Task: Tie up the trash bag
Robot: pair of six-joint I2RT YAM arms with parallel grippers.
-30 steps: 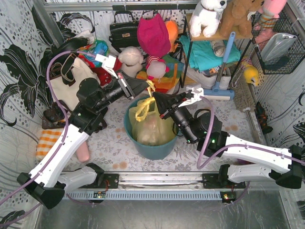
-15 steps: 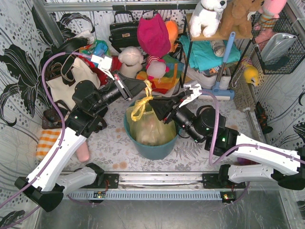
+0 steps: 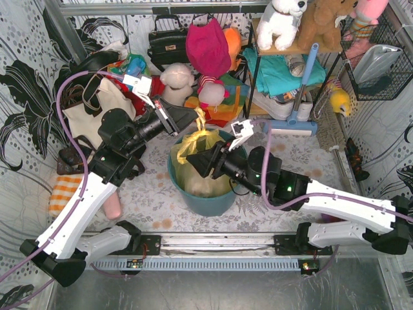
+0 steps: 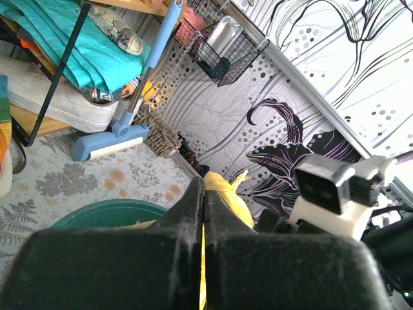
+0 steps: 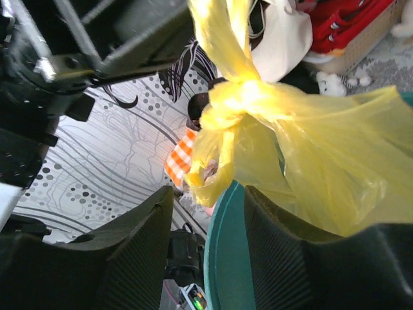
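The trash bag [image 3: 188,147] sits in the bin [image 3: 213,201], the tote bag [image 3: 87,113] seemingly standing behind and left of it.

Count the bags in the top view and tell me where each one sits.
3. The trash bag sits in the teal bin at the centre. A cream tote bag leans at the far left. A black handbag stands at the back. The clutter may hide more.

White-shelled arms [image 3: 80,200] with black joints trail purple cables [image 3: 59,106]; the left hand [image 3: 195,119] and right hand [image 3: 193,165] are matte black.

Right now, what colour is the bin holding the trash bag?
Teal bin, clearest from the top external view.
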